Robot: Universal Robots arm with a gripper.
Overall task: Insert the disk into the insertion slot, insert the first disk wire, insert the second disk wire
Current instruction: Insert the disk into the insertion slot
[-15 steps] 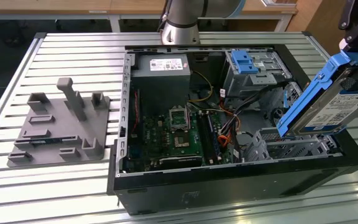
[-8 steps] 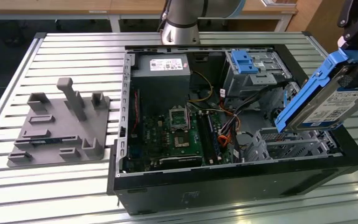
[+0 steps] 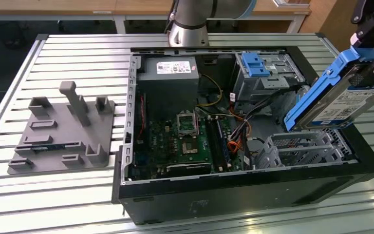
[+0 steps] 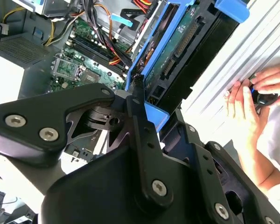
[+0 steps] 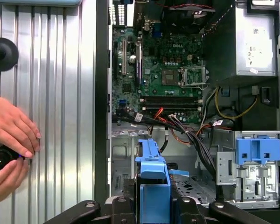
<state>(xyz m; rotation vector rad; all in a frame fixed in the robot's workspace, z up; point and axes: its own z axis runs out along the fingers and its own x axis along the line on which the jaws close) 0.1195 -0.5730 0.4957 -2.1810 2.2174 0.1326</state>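
The arm [image 3: 188, 22] stands behind the open computer case [image 3: 239, 181]. Its gripper [image 3: 371, 52] hangs above the case corner at the exterior view's right, partly cut off by the picture edge. The gripper is closed on the disk [image 3: 340, 97] and holds it by the upper end of the blue carrier. In the second wrist view a black finger [image 4: 139, 116] presses against the carrier of the disk [image 4: 177, 46]; the contact of the other finger is hidden behind the gripper body.

The disk is in the air and about upright, with its lower end pointing down to the insertion slot [image 3: 304, 148]. It is just above the slot, not yet inside it. In the first wrist view the disk [image 5: 154, 186] shows end-on, and it covers a part of the slot [image 5: 196, 184] under it.

A bundle of cables [image 3: 239, 131] lies between the motherboard [image 3: 187, 136] and the cages; which of them belong to the disk I cannot tell. Beside the case, a person's hands [image 5: 9, 135] hold a small dark object [image 5: 2, 157] on the table [image 5: 60, 93]. The fingers mostly cover it, so what it is I cannot make out.
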